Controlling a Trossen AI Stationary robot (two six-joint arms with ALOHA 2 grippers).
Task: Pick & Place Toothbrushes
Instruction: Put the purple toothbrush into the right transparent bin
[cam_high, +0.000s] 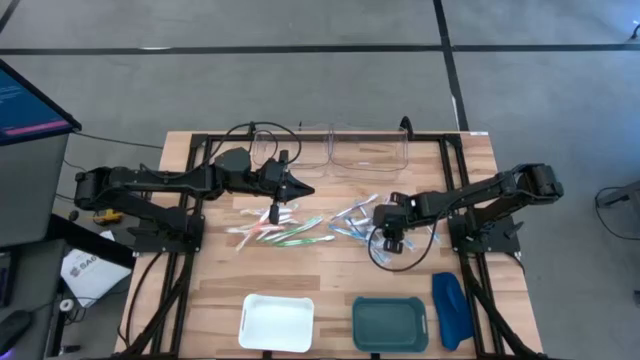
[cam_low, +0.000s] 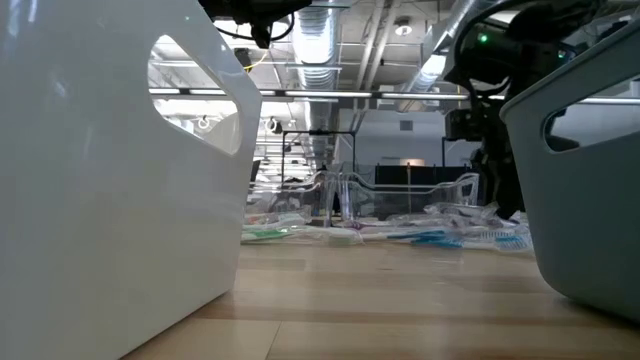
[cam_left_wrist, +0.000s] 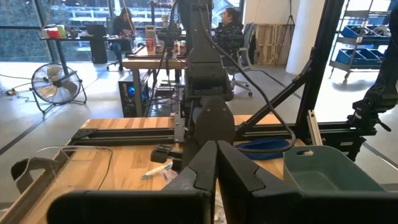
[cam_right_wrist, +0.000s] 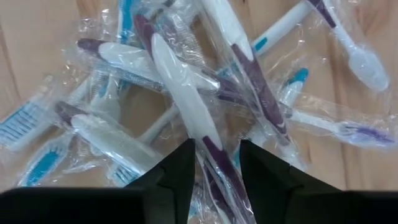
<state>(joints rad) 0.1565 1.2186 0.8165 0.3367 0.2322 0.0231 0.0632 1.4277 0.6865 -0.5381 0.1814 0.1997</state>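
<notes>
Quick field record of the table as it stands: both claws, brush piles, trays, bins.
left claw: shut, empty, raised above the pink and green toothbrushes
right claw: open, low over the wrapped blue and purple toothbrushes, a purple-handled one between its fingers, not clamped
white tray: near table edge, nothing visible inside
teal tray: beside the white tray, nothing visible inside
clear bins: far edge, contents unclear
dark-blue object: beside the teal tray
</notes>
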